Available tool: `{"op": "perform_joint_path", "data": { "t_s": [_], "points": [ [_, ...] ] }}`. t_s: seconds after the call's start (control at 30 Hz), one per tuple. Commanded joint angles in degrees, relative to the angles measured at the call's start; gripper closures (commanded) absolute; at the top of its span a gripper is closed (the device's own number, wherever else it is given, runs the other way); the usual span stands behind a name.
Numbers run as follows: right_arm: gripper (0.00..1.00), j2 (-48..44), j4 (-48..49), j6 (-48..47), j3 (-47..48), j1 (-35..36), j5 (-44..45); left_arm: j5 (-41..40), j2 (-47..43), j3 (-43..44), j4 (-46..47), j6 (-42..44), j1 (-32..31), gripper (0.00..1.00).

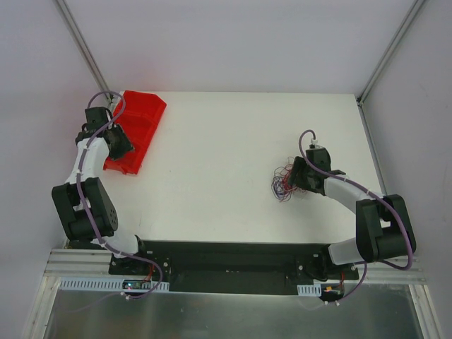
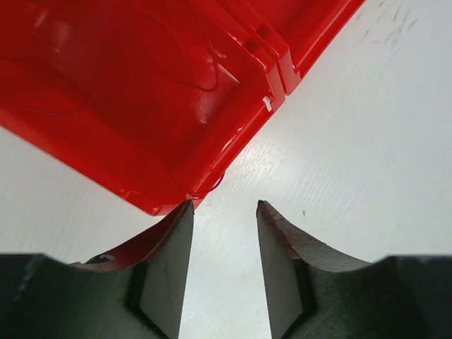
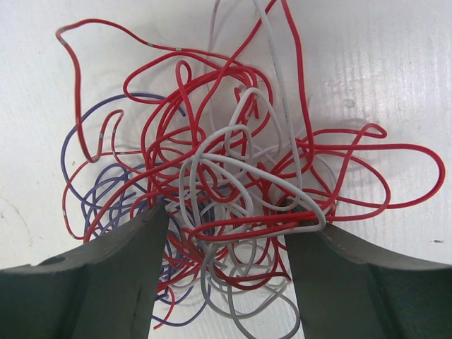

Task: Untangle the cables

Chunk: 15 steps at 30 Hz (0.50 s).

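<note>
The cables [image 3: 226, 176] lie in one tangled clump of red, purple and pale grey wires on the white table; in the top view the cables [image 1: 284, 181] sit right of centre. My right gripper [image 3: 229, 219] is open, its jaws set down around the near part of the clump with wires between and over the fingertips. In the top view the right gripper [image 1: 296, 178] is at the clump's right side. My left gripper [image 2: 224, 206] is open and empty, its left fingertip above the corner of the red bin [image 2: 155, 92]. In the top view the left gripper [image 1: 121, 147] is over the bin.
The red bin [image 1: 141, 116] stands at the table's far left, tilted along the left arm. The white table [image 1: 226, 141] spreads between the arms. Metal frame posts rise at the back corners.
</note>
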Motion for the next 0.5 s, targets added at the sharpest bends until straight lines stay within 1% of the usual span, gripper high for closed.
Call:
{"op": "perform_joint_path", "data": {
  "t_s": [0.0,0.07,0.2,0.37,0.47],
  "points": [
    [0.32,1.7,-2.5,-0.3,0.1,0.9,-1.6,4.4,4.7,1.9,-0.9,-0.4,-1.5,0.61],
    [0.32,1.3,-2.3,-0.3,-0.3,1.0,-1.6,1.9,5.9,1.8,-1.2,1.2,-3.5,0.63],
    [0.32,1.3,-2.1,-0.4,-0.3,1.0,-1.4,-11.8,6.5,0.2,-1.6,6.0,-10.0,0.63],
    [0.32,1.6,-2.4,-0.4,0.0,1.0,-1.3,-19.6,7.7,0.5,-3.3,12.1,-14.1,0.62],
    [0.32,1.5,-2.5,-0.5,0.0,0.9,-1.3,-19.4,9.1,0.9,-4.2,15.5,-14.9,0.64]
  ]
}}
